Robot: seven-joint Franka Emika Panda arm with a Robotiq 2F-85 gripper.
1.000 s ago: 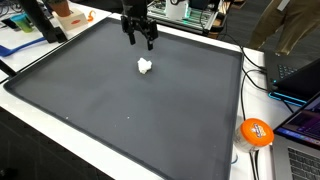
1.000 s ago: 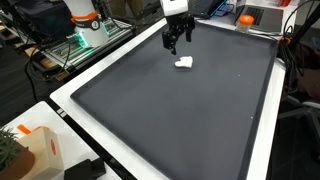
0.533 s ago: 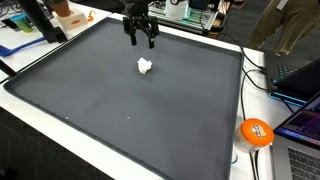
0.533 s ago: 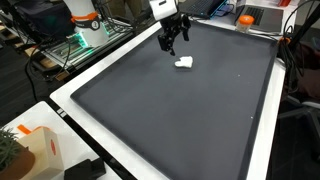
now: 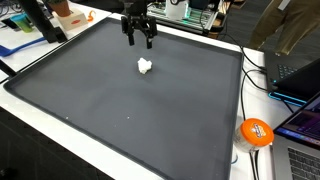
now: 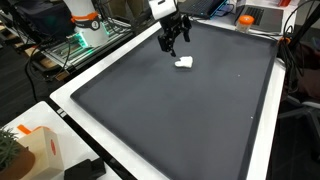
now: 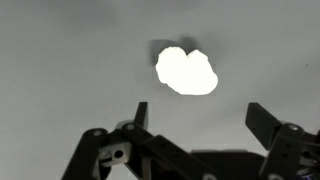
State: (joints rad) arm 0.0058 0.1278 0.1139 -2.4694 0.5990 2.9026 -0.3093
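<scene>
Gripper [image 5: 138, 42] hung off mat [image 5: 150, 120], near white lump [image 5: 145, 67], no contact. I had jaws wide, empty; room for lump btwn fingers imo.

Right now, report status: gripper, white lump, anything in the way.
Gripper open, holding nothing. White lump on dark mat, apart from gripper. Nothing between them.

I have two raised exterior cameras looking down across the dark mat [image 5: 150, 110] from different corners at middle range. Both take in the white lump [image 6: 184, 63] and the gripper [image 5: 138, 42]. My wrist camera sits close over the lump, facing down at a tilt.
</scene>
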